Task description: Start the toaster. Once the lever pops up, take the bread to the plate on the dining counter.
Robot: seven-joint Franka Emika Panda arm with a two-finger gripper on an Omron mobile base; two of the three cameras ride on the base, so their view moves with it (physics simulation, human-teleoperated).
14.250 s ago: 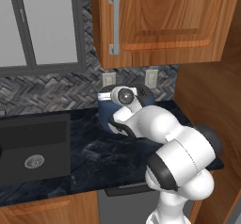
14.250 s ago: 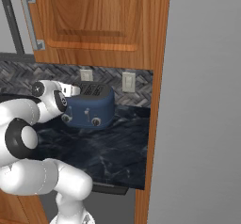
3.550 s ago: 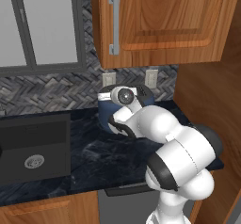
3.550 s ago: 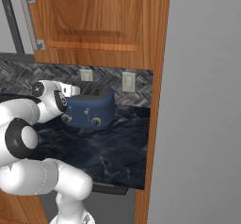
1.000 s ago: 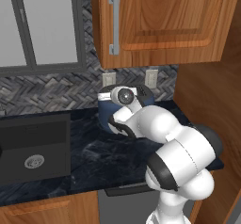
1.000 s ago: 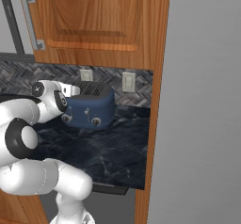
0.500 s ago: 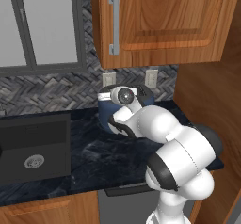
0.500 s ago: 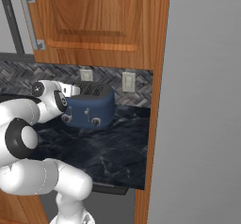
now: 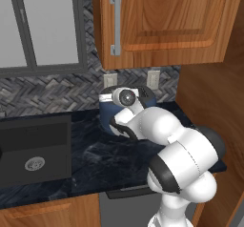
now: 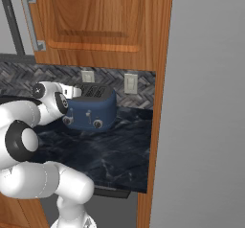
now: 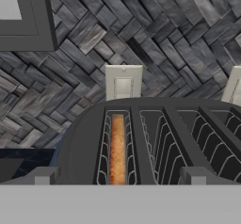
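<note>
Just beyond the open hand [image 11: 117, 177], bread [image 11: 117, 148] in toaster [image 11: 155, 138] slot.

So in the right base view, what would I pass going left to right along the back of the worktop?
Robot arm → toaster → wall switch plate → wooden cabinet side panel → grey panel.

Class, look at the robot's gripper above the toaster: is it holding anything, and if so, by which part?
Nothing is held. The gripper is open above the toaster, and the bread sits in a slot, untouched.
</note>
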